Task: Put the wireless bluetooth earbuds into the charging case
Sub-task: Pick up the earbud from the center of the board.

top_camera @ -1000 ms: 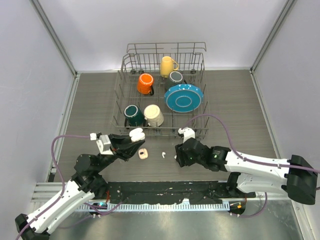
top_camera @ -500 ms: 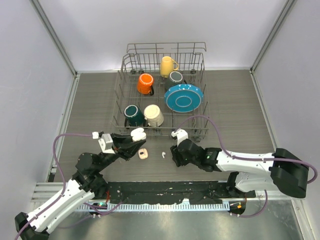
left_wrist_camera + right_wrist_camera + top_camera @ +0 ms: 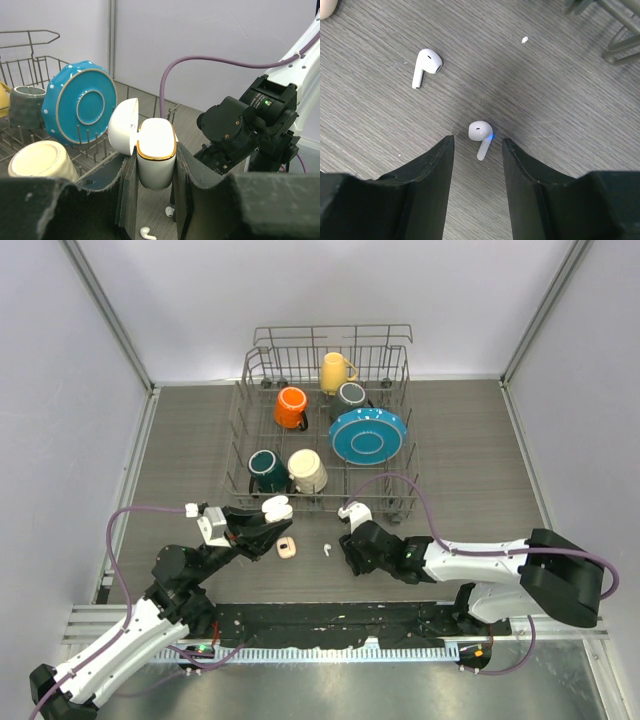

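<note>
- Progress was early: both visible earbuds lay on the table (image 3: 570, 100).
- Left gripper (image 3: 155, 190) was clamped on the open charging case (image 3: 156, 157); its inside was hidden.
- Right gripper (image 3: 477, 142) stood partly open astride one earbud (image 3: 480, 132), holding nothing; the second earbud (image 3: 426, 64) lay nearby.
- Dish rack (image 3: 240, 440) held mugs (image 3: 291, 407) and a plate (image 3: 368, 435).

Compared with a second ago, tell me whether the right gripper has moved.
Yes. The right gripper has shifted left along the dish rack's front, closing on the earbud lying left of it.
</note>
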Robot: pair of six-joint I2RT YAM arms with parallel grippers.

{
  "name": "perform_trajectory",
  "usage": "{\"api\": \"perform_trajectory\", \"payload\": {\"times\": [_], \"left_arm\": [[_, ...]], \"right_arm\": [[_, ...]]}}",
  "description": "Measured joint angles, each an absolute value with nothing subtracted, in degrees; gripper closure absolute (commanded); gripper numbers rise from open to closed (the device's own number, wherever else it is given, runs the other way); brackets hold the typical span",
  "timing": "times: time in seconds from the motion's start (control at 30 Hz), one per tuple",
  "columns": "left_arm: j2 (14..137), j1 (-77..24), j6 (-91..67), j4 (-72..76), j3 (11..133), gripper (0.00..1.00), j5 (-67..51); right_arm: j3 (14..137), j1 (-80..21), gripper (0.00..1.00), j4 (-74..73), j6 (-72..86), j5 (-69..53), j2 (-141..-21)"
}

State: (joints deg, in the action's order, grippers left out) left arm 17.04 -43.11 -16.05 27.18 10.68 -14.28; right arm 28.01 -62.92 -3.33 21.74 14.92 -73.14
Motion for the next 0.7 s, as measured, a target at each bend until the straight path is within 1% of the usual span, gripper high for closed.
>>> {"api": "perform_trajectory", "payload": {"times": [0.17, 0.37, 0.57, 0.6, 0.67, 0.7], "left_arm": [[17.04, -43.11, -16.05, 27.18, 10.68, 1.0, -14.31], [17.02, -43.11, -16.05, 27.16, 10.68, 1.0, -14.31], [16.97, -43.11, -16.05, 27.14, 10.68, 1.0, -14.24], [16.97, -43.11, -16.05, 27.14, 10.68, 1.0, -14.13], [16.97, -43.11, -16.08, 27.11, 10.68, 1.0, -14.02], [16.95, -43.11, -16.08, 27.11, 10.68, 1.0, -14.0]], "right_arm": [[27.94, -62.92, 0.52, -2.04, 21.71, 14.96, -73.8], [27.94, -62.92, 0.58, -0.3, 21.76, 15.07, -75.18], [27.99, -62.92, 0.67, 1.06, 21.87, 16.08, -76.36], [28.1, -62.92, 0.71, 1.13, 22.02, 16.25, -76.55], [28.36, -62.92, 0.73, 1.15, 22.52, 16.64, -76.9], [28.47, -62.92, 0.78, 1.08, 22.81, 16.73, -77.01]]}}
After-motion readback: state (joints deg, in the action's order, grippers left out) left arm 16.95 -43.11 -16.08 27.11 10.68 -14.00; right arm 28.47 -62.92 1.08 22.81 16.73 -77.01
